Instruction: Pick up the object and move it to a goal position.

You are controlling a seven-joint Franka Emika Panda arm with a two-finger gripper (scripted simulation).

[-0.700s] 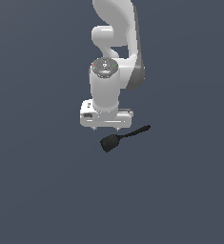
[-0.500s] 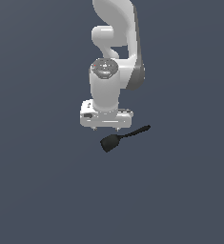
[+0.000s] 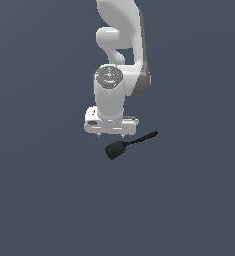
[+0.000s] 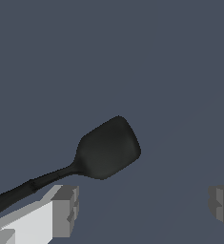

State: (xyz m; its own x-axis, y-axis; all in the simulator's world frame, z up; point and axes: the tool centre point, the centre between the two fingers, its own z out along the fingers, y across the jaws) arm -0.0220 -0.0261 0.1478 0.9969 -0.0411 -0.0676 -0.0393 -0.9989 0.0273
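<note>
The object, a small black spatula (image 3: 123,146), lies on the dark grey floor with its broad head toward the exterior view's left and its thin handle pointing to the right. My gripper (image 3: 112,133) hangs from the white arm just above and beside it. In the wrist view the spatula (image 4: 107,149) lies ahead of the gripper (image 4: 142,207), and its handle runs past one of the grey fingers (image 4: 65,209). The other finger (image 4: 222,202) stands far off on the opposite side. The jaws are wide open and hold nothing.
The white arm (image 3: 120,55) rises behind the gripper at the top of the exterior view. A flat dark grey floor (image 3: 44,200) fills the space around it.
The arm's wrist and hand have sunk a little lower toward the spatula. The spatula has not moved, and the jaws stay open.
</note>
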